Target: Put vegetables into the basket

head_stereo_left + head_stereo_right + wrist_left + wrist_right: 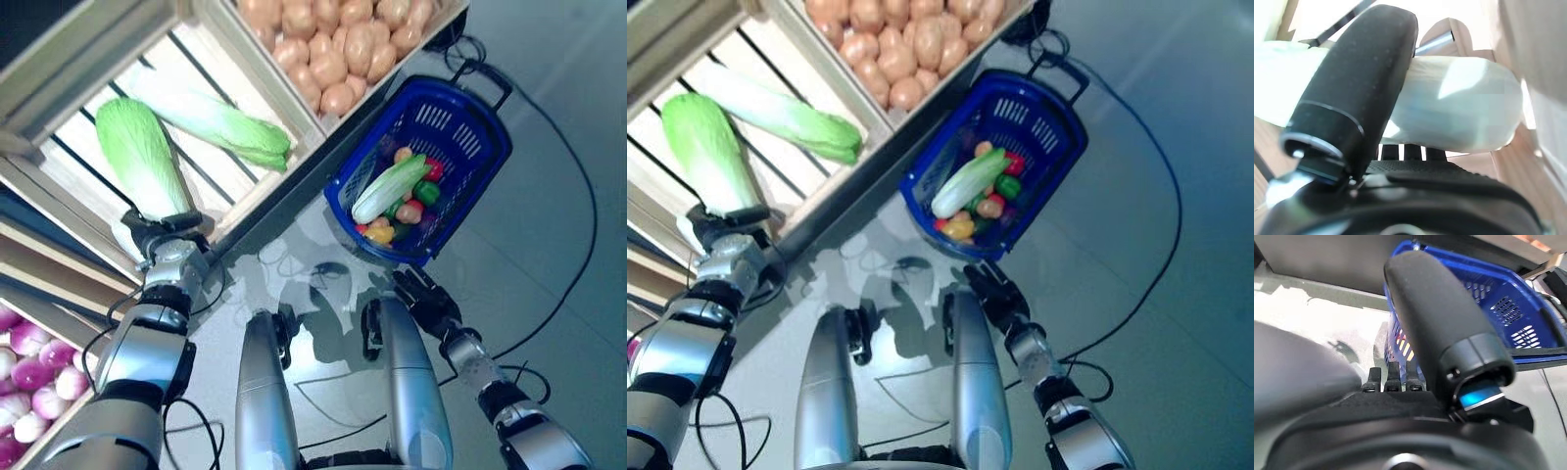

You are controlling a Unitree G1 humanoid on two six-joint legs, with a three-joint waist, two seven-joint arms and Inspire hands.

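Left hand (165,238): at the near edge of the slatted wooden crate (220,201), thumb and fingers curled round the white stem end of a napa cabbage (140,162). The left wrist view confirms it: the thumb (1359,85) crosses over the pale stalk, with the fingers under it. The cabbage's long axis runs from the hand up and away into the crate; stem end toward the robot, green leafy end pointing away. It lies on the slats.

Second napa cabbage (211,116): same crate, further back, lying across the slats, green end toward the crate's right wall, pale end toward upper left. Apart from the held one.

Right hand (423,297): low over the floor, just short of the blue basket (477,166), holding nothing; fingers relaxed, not closed, thumb extended toward the basket wall in the right wrist view.

Basket contents: a third cabbage (390,187) lying diagonally, plus small red, green, yellow and orange vegetables (416,201).

Neighbouring crate: potatoes (338,44). Lower left: purple-and-white turnips (34,377).

No readable writing or labels.
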